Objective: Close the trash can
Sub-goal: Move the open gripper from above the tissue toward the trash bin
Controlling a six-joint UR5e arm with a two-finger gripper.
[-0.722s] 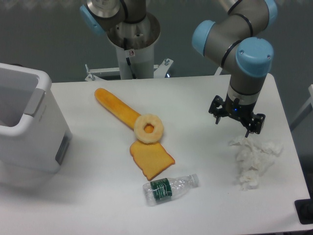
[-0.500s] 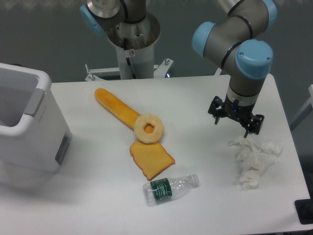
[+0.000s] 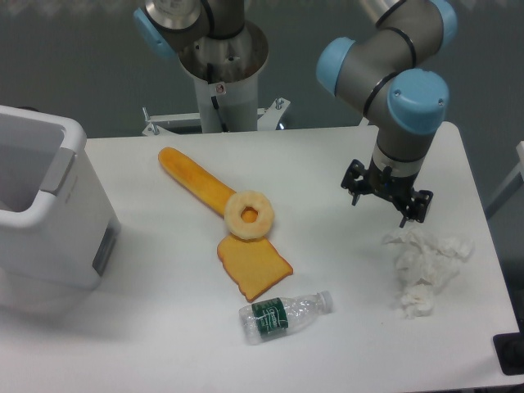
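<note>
Trash can (image 3: 49, 213) open, pincer (image 3: 385, 201) apart.

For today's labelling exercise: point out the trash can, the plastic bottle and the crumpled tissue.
trash can (image 3: 57, 237): fixed camera, white front wall below the rim.
plastic bottle (image 3: 272, 317): fixed camera, green label.
crumpled tissue (image 3: 426, 266): fixed camera, middle of the white heap.

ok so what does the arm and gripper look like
The arm is made of grey metallic tube segments with light blue caps on the rounded joints. The gripper is small and black, with two thin dark fingers under a black wrist block. No loose cables or readable markings show.
</note>
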